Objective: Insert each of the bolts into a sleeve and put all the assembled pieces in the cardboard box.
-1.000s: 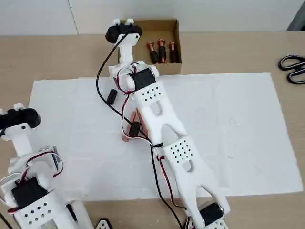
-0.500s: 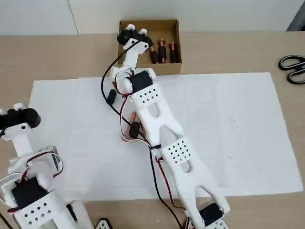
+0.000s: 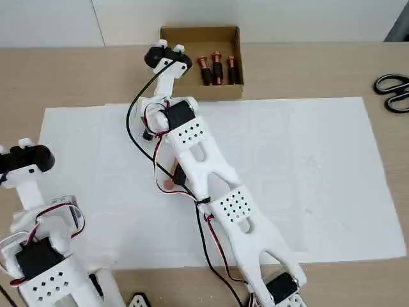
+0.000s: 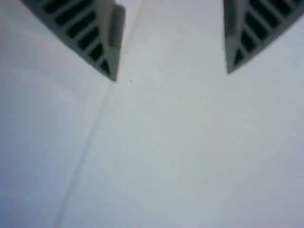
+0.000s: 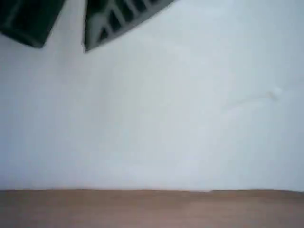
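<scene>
Nearest, the left gripper (image 4: 170, 75) hangs over the white paper sheet (image 3: 307, 179), its ribbed grey jaws spread wide with nothing between them. A faint crease runs across the paper below it. The sheet is thin and slightly wrinkled, and it covers most of the light wooden tabletop (image 3: 77, 70). Under the forearm of the right arm (image 3: 211, 173) a copper-coloured piece (image 3: 167, 185) lies on the paper, mostly hidden, so which way it points cannot be told. The right gripper (image 5: 61, 47) is over the sheet's far edge, its jaws a little apart and holding nothing. Beyond it the cardboard box (image 3: 211, 93) stands on bare wood, shallow, rectangular and open-topped. In its right half three assembled pieces (image 3: 217, 69) lie side by side, almost touching, with their long axes running near to far. Their black sleeves point toward the arms and their copper bolt heads toward the far wall. Black-handled scissors (image 3: 391, 89) lie at the far right.
</scene>
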Available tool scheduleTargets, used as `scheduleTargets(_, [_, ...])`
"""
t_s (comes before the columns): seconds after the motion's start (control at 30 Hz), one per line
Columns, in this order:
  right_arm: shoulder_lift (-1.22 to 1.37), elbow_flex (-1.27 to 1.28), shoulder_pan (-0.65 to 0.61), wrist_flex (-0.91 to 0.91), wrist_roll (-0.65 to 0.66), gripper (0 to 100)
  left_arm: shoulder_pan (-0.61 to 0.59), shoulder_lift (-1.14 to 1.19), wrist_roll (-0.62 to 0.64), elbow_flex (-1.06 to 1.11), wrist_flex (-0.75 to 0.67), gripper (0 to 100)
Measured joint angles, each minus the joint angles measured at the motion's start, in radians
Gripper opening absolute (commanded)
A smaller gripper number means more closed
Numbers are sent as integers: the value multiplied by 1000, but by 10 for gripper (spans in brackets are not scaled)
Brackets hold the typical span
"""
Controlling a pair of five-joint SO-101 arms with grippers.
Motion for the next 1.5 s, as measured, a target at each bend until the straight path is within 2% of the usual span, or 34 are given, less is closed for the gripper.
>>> scheduleTargets(0.83, [44, -2, -34, 0, 23, 126, 0, 0, 0, 0, 0, 142])
scheduleTargets(1.07, [64, 0, -34, 0, 23, 248, 0, 0, 0, 0, 0, 142])
scheduleTargets(1.2, [68, 0, -34, 0, 23, 214, 0, 0, 0, 0, 0, 142])
scheduleTargets(1.37, [74, 0, -34, 0, 23, 127, 0, 0, 0, 0, 0, 142])
scheduleTargets(1.5, [74, 0, -32, 0, 23, 104, 0, 0, 0, 0, 0, 142])
